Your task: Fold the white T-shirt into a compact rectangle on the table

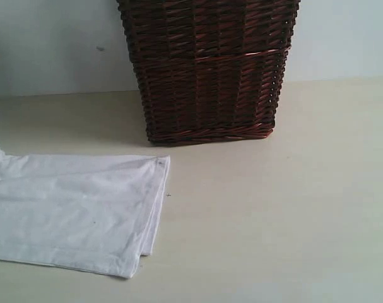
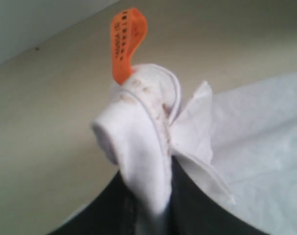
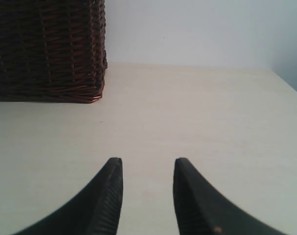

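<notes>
Left gripper [image 2: 150, 213]: we see it clamped on a bunched fold of the white T-shirt [image 2: 138, 132], with a dark finger [image 2: 104, 215] on either side of the cloth and hardly any gap. The pinched wad stands up out of the grip, and a stitched seam curls over its top. An orange tag [image 2: 126, 44] sticks up from the seam. The rest of the shirt trails off flat onto the counter [image 2: 50, 112] beyond.

Right gripper [image 3: 147, 166]: we see it about half open with nothing between the fingers, over bare counter.

Exterior view: the shirt lies flat on the near left part of the counter, folded in layers. We see stacked edges along its right side and at the near corner. It runs off the left edge of the picture, where a bit of cloth lifts up.

Past a strip of bare counter, the dark brown wicker basket [image 1: 210, 69] stands upright, apart from the shirt. A pale wall [image 1: 46, 44] is at the back.
</notes>
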